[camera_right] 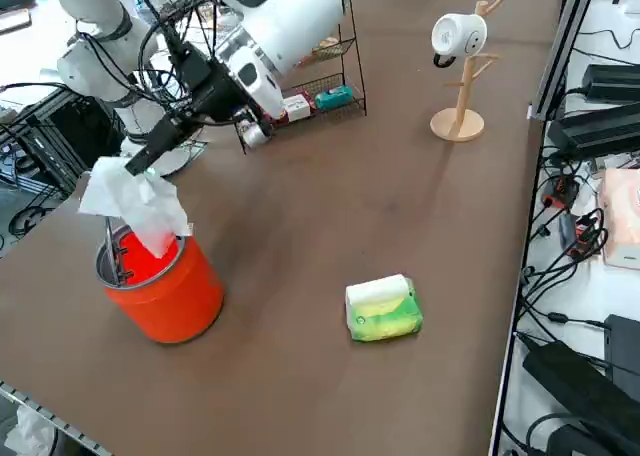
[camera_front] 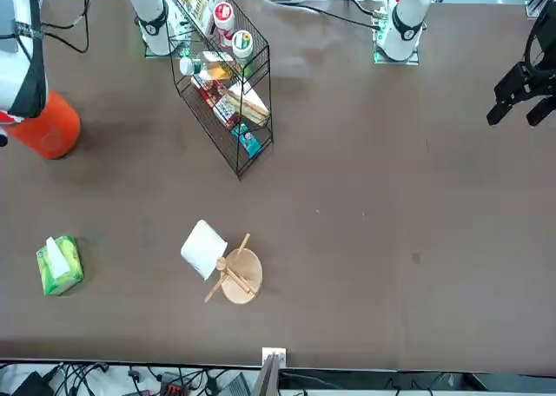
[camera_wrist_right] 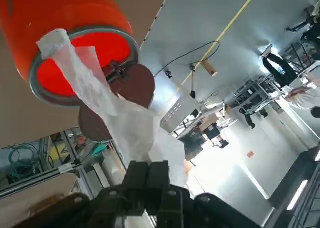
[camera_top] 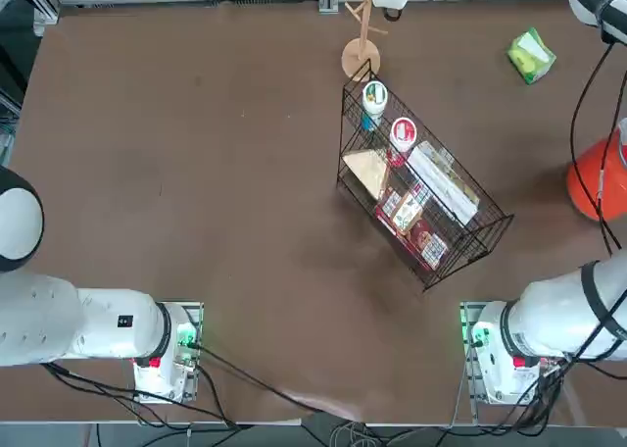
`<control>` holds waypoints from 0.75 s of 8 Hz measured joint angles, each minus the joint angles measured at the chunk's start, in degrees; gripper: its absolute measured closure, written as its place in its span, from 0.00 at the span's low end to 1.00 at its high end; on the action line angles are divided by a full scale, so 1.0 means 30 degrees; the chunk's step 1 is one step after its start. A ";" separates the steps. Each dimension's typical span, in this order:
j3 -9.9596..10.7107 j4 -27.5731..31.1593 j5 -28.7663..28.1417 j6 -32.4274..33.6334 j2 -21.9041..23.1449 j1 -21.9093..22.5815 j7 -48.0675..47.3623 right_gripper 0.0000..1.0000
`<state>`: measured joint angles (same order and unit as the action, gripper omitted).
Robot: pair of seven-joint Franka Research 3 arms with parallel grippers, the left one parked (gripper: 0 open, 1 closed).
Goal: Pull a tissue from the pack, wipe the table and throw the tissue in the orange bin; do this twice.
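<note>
Fingers (camera_wrist_right: 152, 180) pinching tissue (camera_right: 135, 204) over orange bin (camera_right: 165, 286), table-edge.

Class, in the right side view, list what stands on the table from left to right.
Bright orange round plastic bin → black wire basket rack → lime-green and yellow soft tissue pack → wooden mug stand with a white mug.

Tissue (camera_right: 135, 204) in the tool (camera_right: 118, 168), above the bin (camera_right: 165, 288); pack (camera_right: 383, 309) nearby.
</note>
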<state>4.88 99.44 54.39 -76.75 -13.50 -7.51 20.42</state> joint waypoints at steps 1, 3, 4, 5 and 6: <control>-0.0004 0.0016 0.0010 -0.0090 -0.0187 -0.0071 0.0156 0.99; -0.0160 0.0114 -0.0166 -0.0365 -0.0682 -0.0061 0.0168 0.99; -0.0195 0.0273 -0.0420 -0.0702 -0.0945 -0.0061 0.0167 0.99; -0.0197 0.0391 -0.0604 -0.1012 -0.1172 -0.0066 0.0165 0.99; -0.0195 0.0463 -0.0814 -0.1322 -0.1358 -0.0084 0.0163 0.99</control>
<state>4.29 100.83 51.95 -80.72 -17.58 -7.76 20.91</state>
